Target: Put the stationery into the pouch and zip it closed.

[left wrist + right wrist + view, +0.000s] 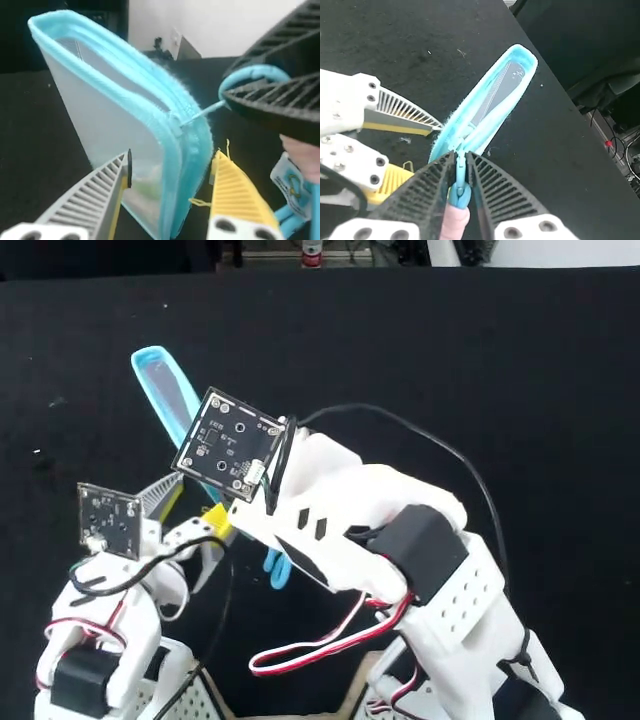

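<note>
Right pincer [462, 156] around zip pull [460, 192]; pouch [495, 95] inside left pincer [172, 160]

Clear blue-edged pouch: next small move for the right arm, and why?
Probably pull a little further along the zip line. The right pincer is shut on the light-blue pull loop, its slider already near the end of the clear, blue-edged pouch between the open fingers of the left pincer; full closure isn't visible.

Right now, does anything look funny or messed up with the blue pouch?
The pouch is not lying flat: it stands up on edge, between the open fingers of the left gripper, while the right gripper clamps its zipper pull. Its blue trim looks fuzzy by the zip. Nothing looks spilled or torn.
</note>
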You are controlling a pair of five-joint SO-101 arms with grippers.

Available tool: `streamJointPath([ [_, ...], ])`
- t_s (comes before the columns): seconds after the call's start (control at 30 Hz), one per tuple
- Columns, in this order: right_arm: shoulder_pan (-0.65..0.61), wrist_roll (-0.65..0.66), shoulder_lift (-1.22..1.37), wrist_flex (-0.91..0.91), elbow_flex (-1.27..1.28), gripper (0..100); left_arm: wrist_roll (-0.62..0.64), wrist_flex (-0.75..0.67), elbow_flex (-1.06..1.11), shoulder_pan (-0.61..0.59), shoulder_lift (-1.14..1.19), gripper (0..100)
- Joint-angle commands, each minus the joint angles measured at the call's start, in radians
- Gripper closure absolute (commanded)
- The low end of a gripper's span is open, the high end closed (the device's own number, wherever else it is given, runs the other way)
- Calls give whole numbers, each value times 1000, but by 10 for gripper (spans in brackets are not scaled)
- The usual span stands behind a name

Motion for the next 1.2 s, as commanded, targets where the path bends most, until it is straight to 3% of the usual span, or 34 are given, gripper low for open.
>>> streamJointPath([
  [0.0,-5,11,-33,-20,-5,988,3,-97,19,2,0,737],
  [0.23,-5,14,-35,-26,19,988,0,-181,151,-79,-5,736],
  [0.47,-3,15,-41,-52,91,988,-31,-186,165,-30,-5,752],
  [0.6,-3,15,-41,-57,90,988,-153,-181,165,-2,-6,869],
  [0.7,-3,15,-41,-58,90,988,-173,-184,163,-2,-6,979],
  [1.0,23,15,-82,-38,15,988,-178,-101,31,-12,-6,970],
  [1.17,63,15,-142,-37,30,988,-255,-9,-47,-8,-6,970],
])
